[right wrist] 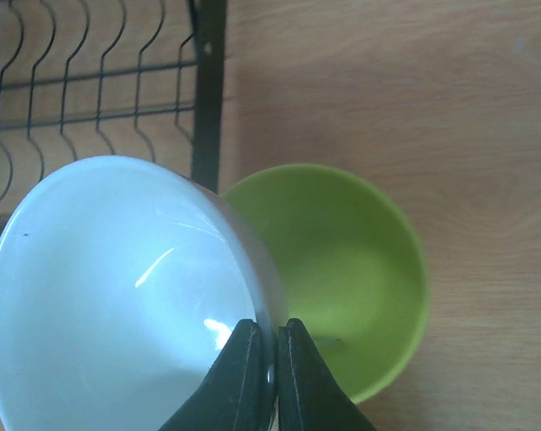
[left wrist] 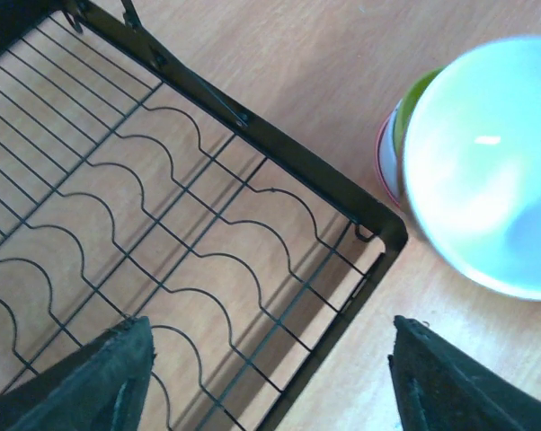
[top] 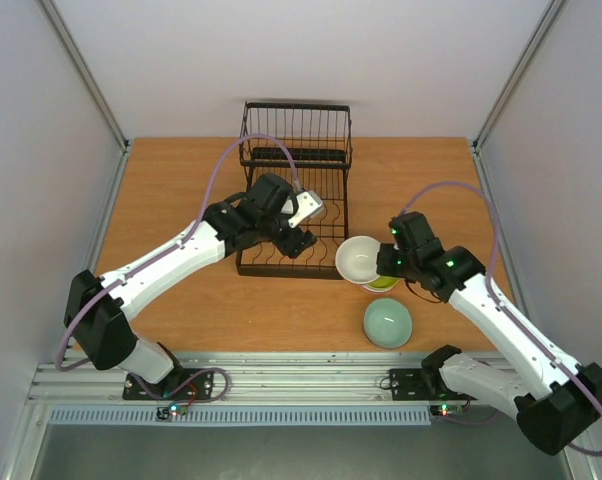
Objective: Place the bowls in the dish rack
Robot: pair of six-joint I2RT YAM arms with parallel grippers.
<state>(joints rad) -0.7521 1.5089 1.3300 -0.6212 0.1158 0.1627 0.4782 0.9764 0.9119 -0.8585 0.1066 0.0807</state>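
The black wire dish rack (top: 296,190) stands at the back middle; its base with curved prongs fills the left wrist view (left wrist: 163,197). My left gripper (top: 303,232) hovers over the rack's near right corner, open and empty (left wrist: 269,337). My right gripper (right wrist: 272,359) is shut on the rim of the white bowl (right wrist: 118,287), held just right of the rack (top: 359,260) over the yellow-green bowl (right wrist: 351,269). A red-patterned bowl's edge (left wrist: 383,166) shows under the yellow-green one. A pale green bowl (top: 388,323) sits alone near the front. No other bowl is in view.
The rack's taller basket section (top: 296,130) rises at its far end. Grey walls close in the wooden table (top: 181,200) on three sides, with a metal rail (top: 281,385) along the near edge.
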